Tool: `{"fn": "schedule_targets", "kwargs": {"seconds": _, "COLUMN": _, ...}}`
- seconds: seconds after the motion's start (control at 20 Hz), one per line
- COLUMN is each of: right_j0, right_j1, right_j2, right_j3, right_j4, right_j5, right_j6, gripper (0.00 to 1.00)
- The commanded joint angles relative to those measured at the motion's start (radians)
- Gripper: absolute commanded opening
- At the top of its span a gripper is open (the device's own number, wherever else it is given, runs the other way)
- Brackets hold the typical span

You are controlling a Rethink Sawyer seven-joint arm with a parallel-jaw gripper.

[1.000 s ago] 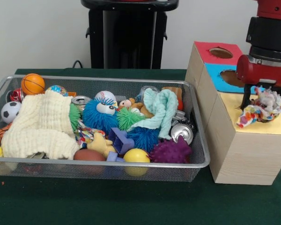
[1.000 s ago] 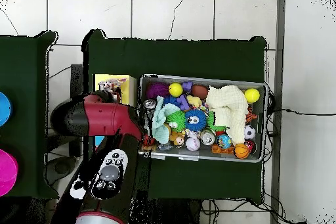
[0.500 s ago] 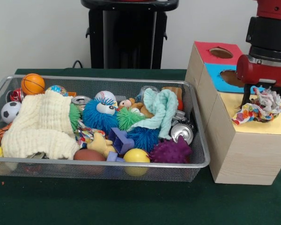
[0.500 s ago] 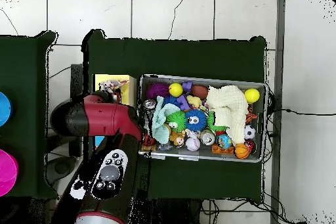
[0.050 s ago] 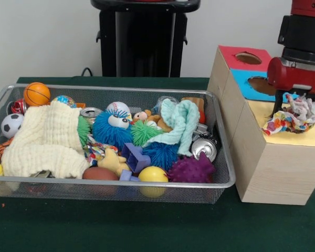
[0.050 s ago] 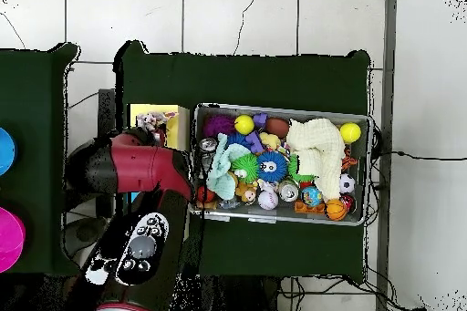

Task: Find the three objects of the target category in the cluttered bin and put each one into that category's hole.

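Patterned cloth [image 5: 290,118], a crumpled multicoloured rag, lies on the yellow section [image 5: 311,137] of the sorting box [image 5: 262,168], bunched over what is probably that section's hole, which is not visible beneath it. The gripper [image 5: 300,101] sits directly above and behind the cloth, under the red wrist of the arm [image 5: 296,76]; its jaws are spread, not pinched on the fabric, though the cloth and wrist partly hide them. My reading is that the cloth rests here because yellow is the fabric category's section, and it needs to sink through the opening. Its long axis runs roughly left to right in the front view, one tail trailing towards the box's bin-side edge, the bulk heaped at the other end. In the wire bin [image 5: 220,181] a cream towel [image 5: 44,139] and a mint cloth [image 5: 179,123] lie among balls and cans, likely the remaining fabric items
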Motion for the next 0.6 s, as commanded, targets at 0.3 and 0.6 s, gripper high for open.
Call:
{"fn": "schedule_targets", "kwargs": {"seconds": 0.3, "right_j0": 0.052, "right_j1": -0.068, "right_j2": -0.071, "right_j3": 0.016, "right_j4": -0.043, "right_j5": 0.159, "right_j6": 0.190, "gripper": 1.00}}
{"fn": "schedule_targets", "kwargs": {"seconds": 0.6, "right_j0": 0.043, "right_j1": -0.064, "right_j2": -0.067, "right_j3": 0.033, "right_j4": -0.053, "right_j5": 0.122, "right_j6": 0.180, "gripper": 1.00}}
